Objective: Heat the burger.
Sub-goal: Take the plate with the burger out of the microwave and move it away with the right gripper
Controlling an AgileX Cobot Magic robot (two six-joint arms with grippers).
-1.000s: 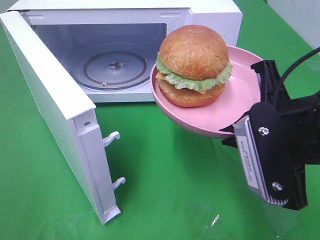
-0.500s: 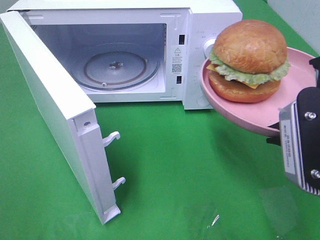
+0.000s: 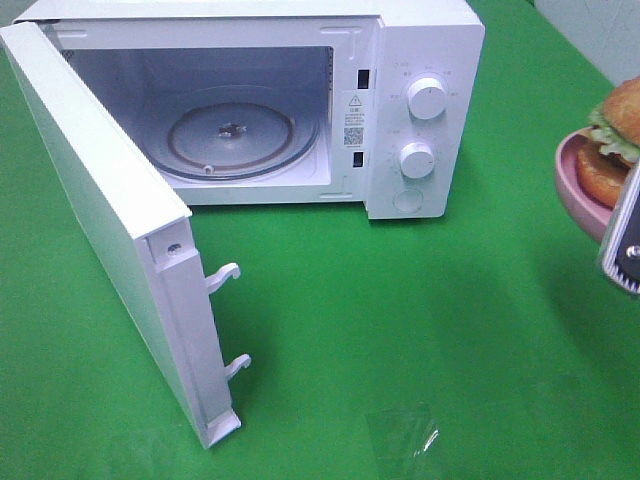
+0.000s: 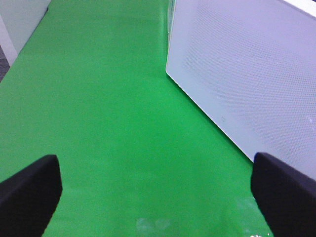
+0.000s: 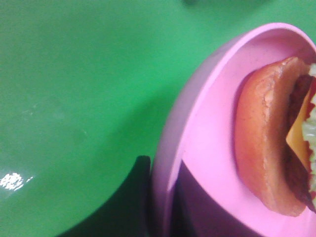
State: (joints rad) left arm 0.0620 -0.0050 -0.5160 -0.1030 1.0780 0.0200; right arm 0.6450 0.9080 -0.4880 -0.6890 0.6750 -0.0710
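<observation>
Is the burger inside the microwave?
No, the burger sits on the pink plate far to the right of the microwave, whose glass turntable is bare.

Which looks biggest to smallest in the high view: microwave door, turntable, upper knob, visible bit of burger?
1. Door, largest by far, though it also stands nearest the camera.
2. Turntable.
3. Burger, only the part showing; the frame edge cuts it off, so its full size is unsure.
4. Upper knob, smallest.

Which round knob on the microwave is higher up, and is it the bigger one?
The upper knob sits above the lower knob on the microwave panel, and yes, it looks a bit bigger.
</observation>
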